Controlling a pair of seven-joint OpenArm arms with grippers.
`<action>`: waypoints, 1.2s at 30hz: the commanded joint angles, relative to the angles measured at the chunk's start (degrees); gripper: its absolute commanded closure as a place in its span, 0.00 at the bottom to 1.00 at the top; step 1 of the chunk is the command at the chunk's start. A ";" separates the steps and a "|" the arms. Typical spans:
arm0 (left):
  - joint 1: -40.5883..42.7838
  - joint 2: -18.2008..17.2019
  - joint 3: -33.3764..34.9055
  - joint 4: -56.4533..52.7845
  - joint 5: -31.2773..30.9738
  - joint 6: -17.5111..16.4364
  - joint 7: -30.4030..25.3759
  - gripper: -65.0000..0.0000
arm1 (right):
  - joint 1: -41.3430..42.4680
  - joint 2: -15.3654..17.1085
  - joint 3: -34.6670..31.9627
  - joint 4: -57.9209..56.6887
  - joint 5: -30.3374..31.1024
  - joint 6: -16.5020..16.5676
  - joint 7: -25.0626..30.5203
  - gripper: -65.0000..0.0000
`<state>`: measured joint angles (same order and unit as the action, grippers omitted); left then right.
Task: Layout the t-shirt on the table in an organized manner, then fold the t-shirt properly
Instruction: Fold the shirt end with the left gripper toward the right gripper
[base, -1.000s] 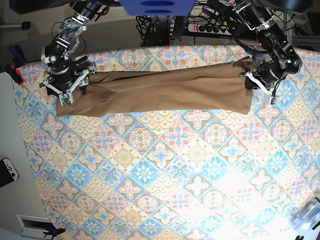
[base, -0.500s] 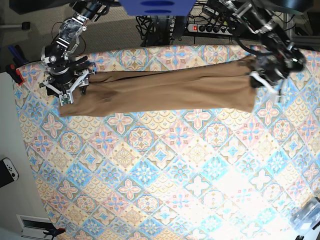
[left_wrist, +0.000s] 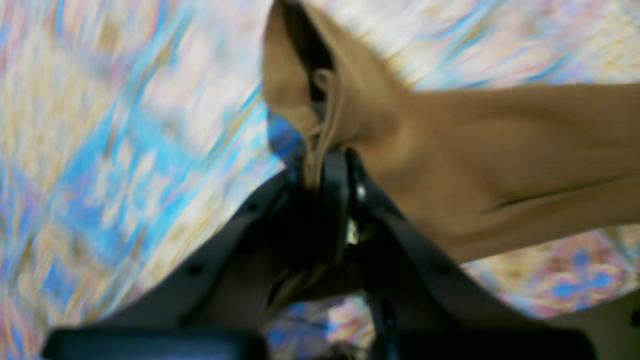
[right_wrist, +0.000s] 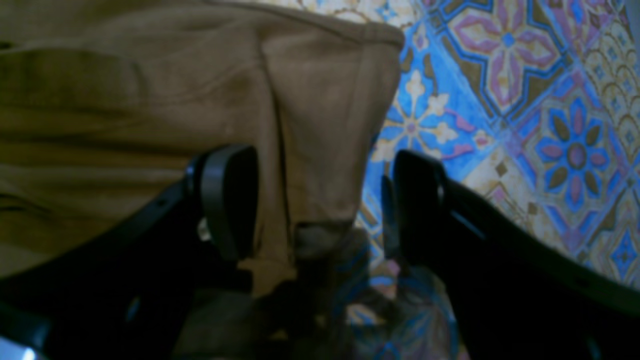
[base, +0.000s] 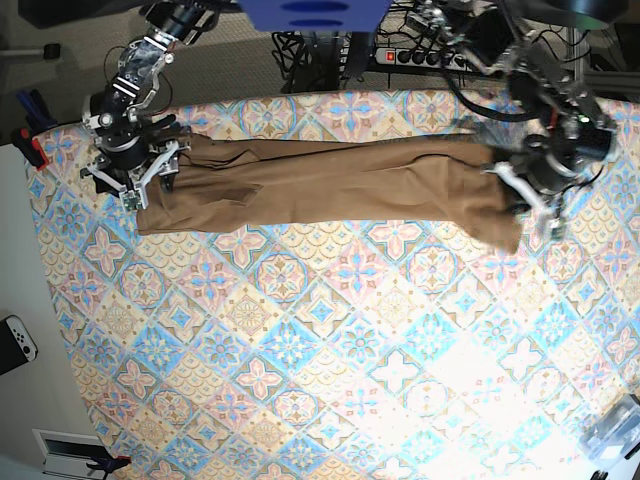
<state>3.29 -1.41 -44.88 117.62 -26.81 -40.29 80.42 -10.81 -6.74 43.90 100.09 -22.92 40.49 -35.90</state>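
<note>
**Tan tee lying btwn two hands on tiled bench**

No brand, label or writing readable anywhere; no tag visible on the shirt.

The bench (base: 330, 340) wears a pastel tile-pattern cloth in blue, pink and cream, mostly bare on the side away from both hands. Beyond its far edge: dark floor, tangled cables and a power strip (base: 415, 55) w/ a red switch. A dark game controller (base: 18, 342) lies off the bench's edge, on a white surface.

The t-shirt (base: 330, 180) lies as a long bunched band, running from one hand to the other near the bench's far edge.

Left hand (left_wrist: 327, 167): clenched on a gathered edge of the shirt, cloth pinched btwn the dark fingers (left_wrist: 335, 200) and trailing away to its side; wrist view is motion-blurred. In the base view its arm reaches in from the far edge, bent over the shirt's end.

Right hand (right_wrist: 322, 200): released, fingers (right_wrist: 230, 195) spread wide, over the shirt's other end; one finger is over cloth, the other over bare bench beside the hem. Whether it touches cloth, can't tell.
</note>
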 joint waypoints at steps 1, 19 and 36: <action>-0.61 0.05 0.97 0.93 0.13 0.29 -0.42 1.00 | 0.48 0.37 0.10 0.96 0.46 -0.49 1.04 0.38; 1.77 10.41 29.98 1.01 1.36 0.29 -0.42 1.00 | 0.48 0.37 0.01 0.79 0.46 -0.49 0.95 0.38; 2.73 10.41 45.89 -9.27 1.53 0.29 -7.50 1.00 | 0.39 0.37 -1.83 -1.06 0.28 -0.49 1.22 0.38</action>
<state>6.85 8.56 0.67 107.57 -23.99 -40.07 74.35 -10.79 -6.70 42.09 98.17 -23.00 40.07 -35.77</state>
